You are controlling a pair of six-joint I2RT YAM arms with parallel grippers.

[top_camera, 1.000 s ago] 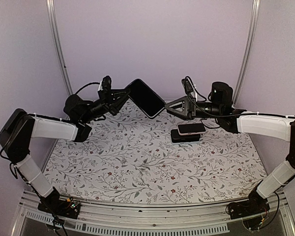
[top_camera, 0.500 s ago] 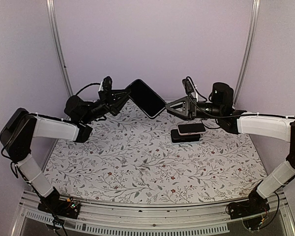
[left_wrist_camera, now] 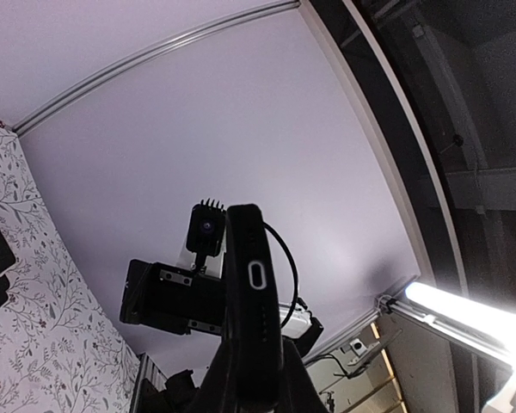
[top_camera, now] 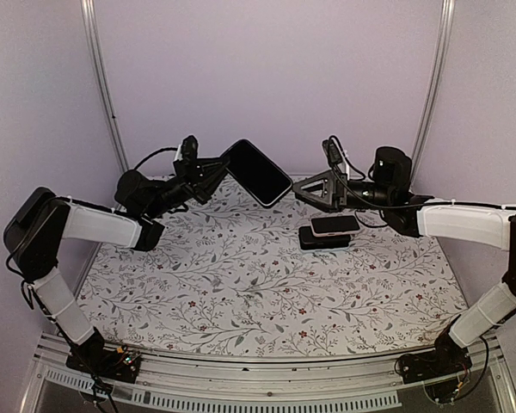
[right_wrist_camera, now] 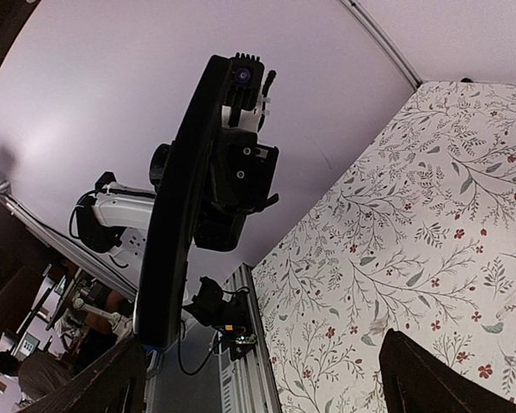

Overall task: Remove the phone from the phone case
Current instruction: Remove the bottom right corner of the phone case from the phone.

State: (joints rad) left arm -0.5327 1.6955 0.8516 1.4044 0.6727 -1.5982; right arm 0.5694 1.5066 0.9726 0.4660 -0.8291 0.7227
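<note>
The black phone (top_camera: 256, 172) is up in the air, in the upper middle of the top view, tilted like a diamond. The left gripper (top_camera: 220, 169) is closed tight on the phone's left corner and holds it up above the flowery table (top_camera: 241, 292). In the left wrist view, the phone (left_wrist_camera: 251, 301) stands on its thin edge in the lower middle, and the fingers (left_wrist_camera: 228, 383) pinch it from both sides at the bottom. The right gripper (top_camera: 297, 191) is wide open and holds nothing. It sits just beside the phone's lower right corner. In the right wrist view, the phone (right_wrist_camera: 185, 189) stands tall at the left, and the fingers (right_wrist_camera: 430, 379) are spread far apart at the bottom corners. A small stack (top_camera: 329, 231) of two flat things lies on the table under the right gripper.
</note>
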